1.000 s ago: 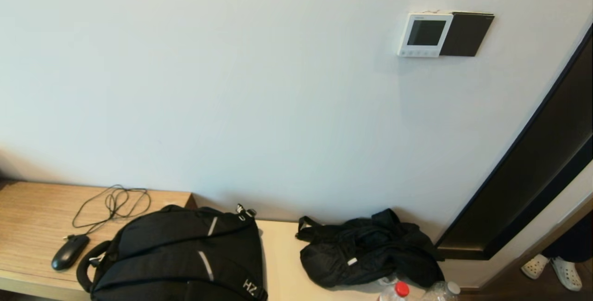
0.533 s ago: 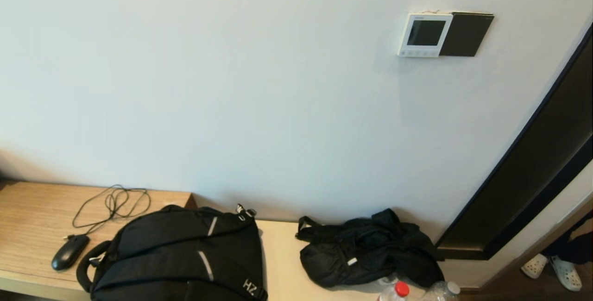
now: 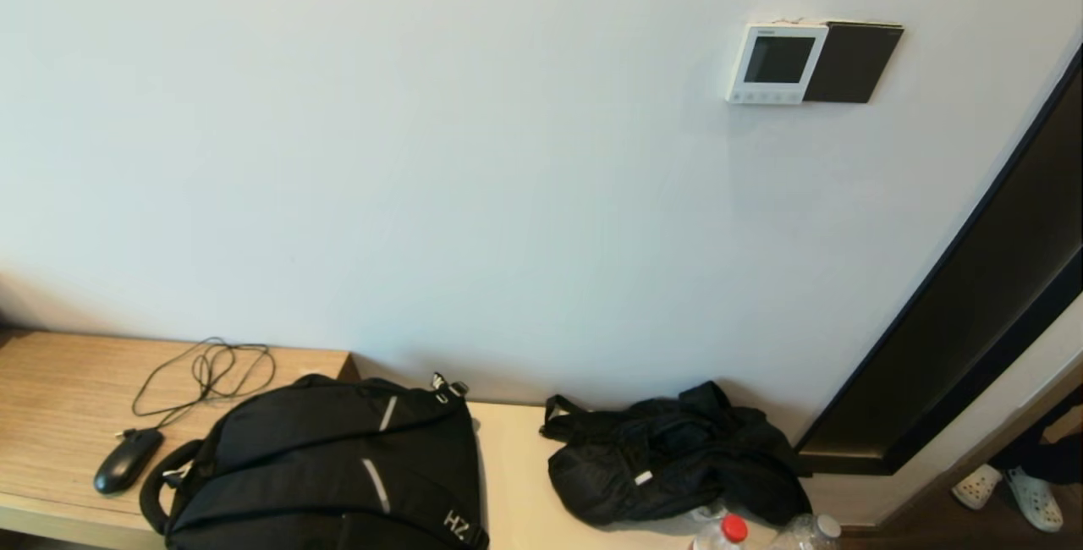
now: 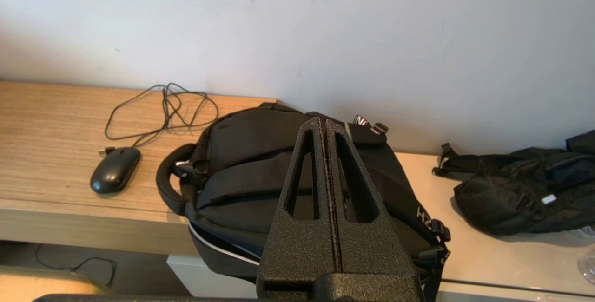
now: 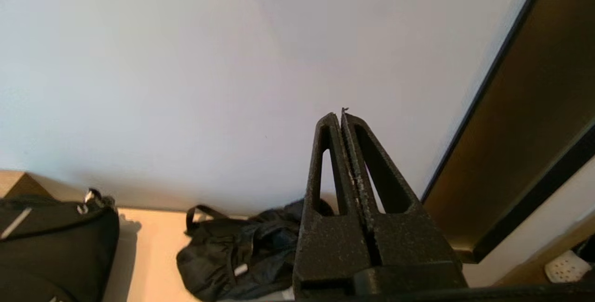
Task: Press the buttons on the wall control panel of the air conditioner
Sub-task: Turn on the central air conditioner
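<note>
The air conditioner's wall control panel (image 3: 776,63) is a small white square with a dark screen, high on the wall at the right in the head view. Its row of tiny buttons (image 3: 764,96) runs along its lower edge. Neither arm shows in the head view. My left gripper (image 4: 324,121) is shut and empty, held above a black backpack (image 4: 260,176). My right gripper (image 5: 339,115) is shut and empty, pointing at the bare wall well below the panel, which does not show in its view.
A dark square plate (image 3: 851,63) sits right beside the panel. Below, a wooden shelf (image 3: 51,389) and a white surface beside it hold a black mouse (image 3: 127,459) with cable, the backpack (image 3: 330,465), a crumpled black bag (image 3: 677,457) and two bottles (image 3: 723,533). A dark door frame (image 3: 973,305) stands at the right.
Nothing on the wall or shelf has moved. Only what shows of the person above the feet at the lower right corner has changed slightly.
</note>
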Motion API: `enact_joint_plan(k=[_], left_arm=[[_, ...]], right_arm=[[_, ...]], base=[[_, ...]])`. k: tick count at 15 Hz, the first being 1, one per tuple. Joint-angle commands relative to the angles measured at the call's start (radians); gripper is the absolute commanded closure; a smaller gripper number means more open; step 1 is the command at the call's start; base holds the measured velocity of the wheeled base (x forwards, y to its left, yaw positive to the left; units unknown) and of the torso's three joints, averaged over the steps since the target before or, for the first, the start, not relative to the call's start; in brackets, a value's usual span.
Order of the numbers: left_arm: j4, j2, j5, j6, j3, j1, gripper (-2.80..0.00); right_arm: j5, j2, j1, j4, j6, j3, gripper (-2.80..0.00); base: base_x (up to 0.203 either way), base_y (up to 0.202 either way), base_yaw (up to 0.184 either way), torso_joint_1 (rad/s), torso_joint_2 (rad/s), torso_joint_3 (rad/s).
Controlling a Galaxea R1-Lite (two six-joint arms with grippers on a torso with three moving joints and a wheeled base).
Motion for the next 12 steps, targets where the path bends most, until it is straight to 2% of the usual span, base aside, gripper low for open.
enact_joint_plan(k=[1, 5, 12], left_arm=[[0.000, 0.001, 0.000, 0.001, 0.000, 0.000, 0.00], [0.000, 0.001, 0.000, 0.001, 0.000, 0.000, 0.00], [0.000, 0.000, 0.000, 0.001, 0.000, 0.000, 0.00]], right_arm=[[-0.002, 0.198, 0.001, -0.045, 0.005, -0.086, 0.00], [-0.009, 0.427, -0.002, -0.184, 0.010, -0.185, 0.00], [-0.049, 0.700, 0.001, -0.254, 0.019, -0.409, 0.00]], base=[[0.000, 0.000, 0.000, 0.000, 0.00, 0.000], [0.000, 0.000, 0.000, 0.000, 0.00, 0.000], [0.000, 0.000, 0.000, 0.000, 0.00, 0.000]])
